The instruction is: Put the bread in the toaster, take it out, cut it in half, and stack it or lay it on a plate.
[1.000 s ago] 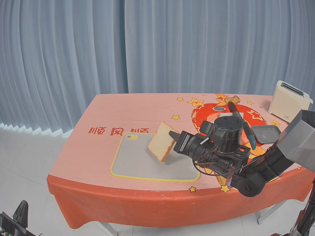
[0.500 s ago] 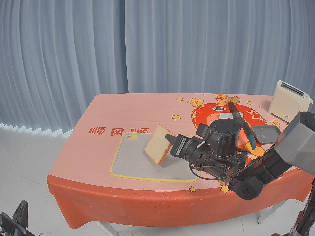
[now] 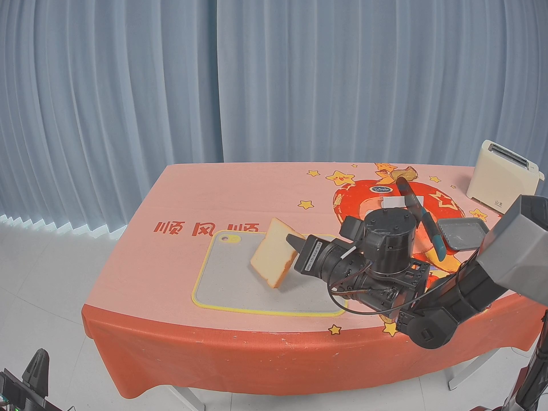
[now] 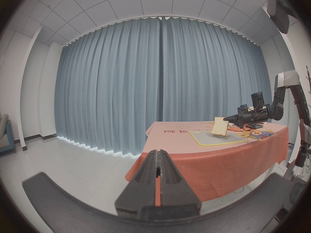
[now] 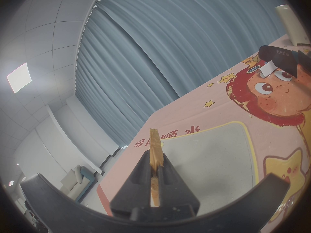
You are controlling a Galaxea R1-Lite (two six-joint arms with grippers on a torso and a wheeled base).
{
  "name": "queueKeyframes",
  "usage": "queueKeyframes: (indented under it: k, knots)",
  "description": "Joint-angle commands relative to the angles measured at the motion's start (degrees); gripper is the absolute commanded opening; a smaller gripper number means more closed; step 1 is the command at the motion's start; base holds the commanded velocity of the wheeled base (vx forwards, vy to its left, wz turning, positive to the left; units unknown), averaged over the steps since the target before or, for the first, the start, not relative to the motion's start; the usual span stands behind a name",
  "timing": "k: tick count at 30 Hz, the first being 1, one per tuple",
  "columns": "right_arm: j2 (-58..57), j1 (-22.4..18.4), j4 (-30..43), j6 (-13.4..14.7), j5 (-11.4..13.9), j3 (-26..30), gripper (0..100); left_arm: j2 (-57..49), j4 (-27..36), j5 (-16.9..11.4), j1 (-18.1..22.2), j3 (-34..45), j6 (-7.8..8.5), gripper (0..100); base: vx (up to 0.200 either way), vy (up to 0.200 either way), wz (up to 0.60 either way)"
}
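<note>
Bread: being gripped by one edge in the right pincer, sticking out beyond its tips toward the robot's left, hanging just over the cutting board on the desk. Standing on edge, tilting, long axis running roughly top-to-bottom.

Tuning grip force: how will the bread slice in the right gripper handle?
Probably stiff: the bread hangs flat, pinched at one edge by the right gripper. Likely light, crushable: thin slice. Tilted over the cutting board, it may flop flat on release.
</note>
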Motion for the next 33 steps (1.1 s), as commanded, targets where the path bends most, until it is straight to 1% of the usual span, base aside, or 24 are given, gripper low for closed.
queueKeyframes:
  k: [1,33]
  knots:
    - [-0.18,-0.35,-0.02,-0.06,0.01,0.07,0,0.07,0.0,-0.02,0.02,1.01,-0.04,0,0.0,0.0,0.0]
    - [0.26,0.09,-0.37,-0.32,-0.08,0.15,0,-0.02,0.0,-0.02,0.02,1.01,0.04,0,0.0,0.0,0.0]
